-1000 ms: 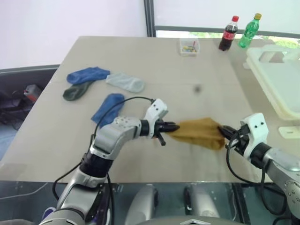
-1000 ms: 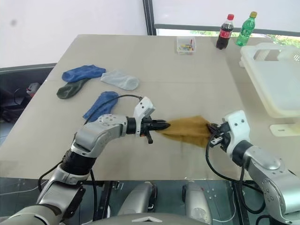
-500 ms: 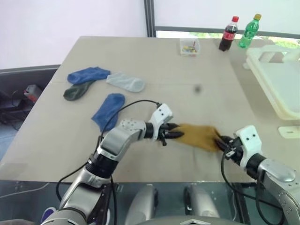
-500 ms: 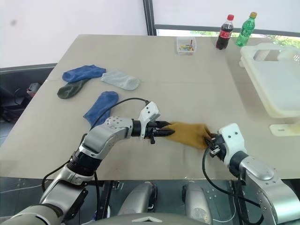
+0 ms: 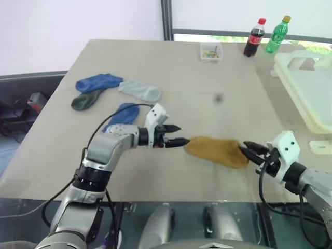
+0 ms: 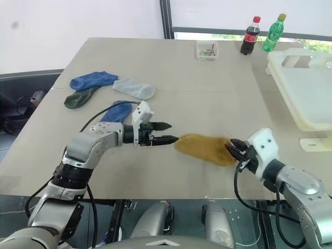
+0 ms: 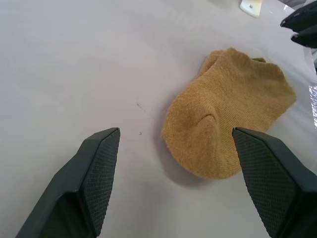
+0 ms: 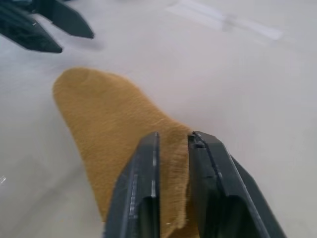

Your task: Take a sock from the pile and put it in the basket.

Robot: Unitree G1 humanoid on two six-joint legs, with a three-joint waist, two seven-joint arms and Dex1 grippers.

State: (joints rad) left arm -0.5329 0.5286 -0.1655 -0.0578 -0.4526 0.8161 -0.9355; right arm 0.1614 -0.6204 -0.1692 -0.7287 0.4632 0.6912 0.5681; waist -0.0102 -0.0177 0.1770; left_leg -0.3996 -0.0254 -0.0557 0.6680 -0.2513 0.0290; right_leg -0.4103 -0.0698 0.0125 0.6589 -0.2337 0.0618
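Sock (image 5: 217, 151) was about to be pinched at one edge by right gripper (image 8: 173, 144), left gripper (image 5: 174, 134) released and apart; lift needed before carrying to basket (image 5: 307, 88).

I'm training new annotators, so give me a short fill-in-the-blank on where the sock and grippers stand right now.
1. The mustard sock lies on the ____.
2. The right gripper is closing on the sock's ____ end.
3. The left gripper, just clear of the sock's toe, has its fingers ____.
4. The basket stands at the table's ____ edge.

Missing words: table; cuff; open; right
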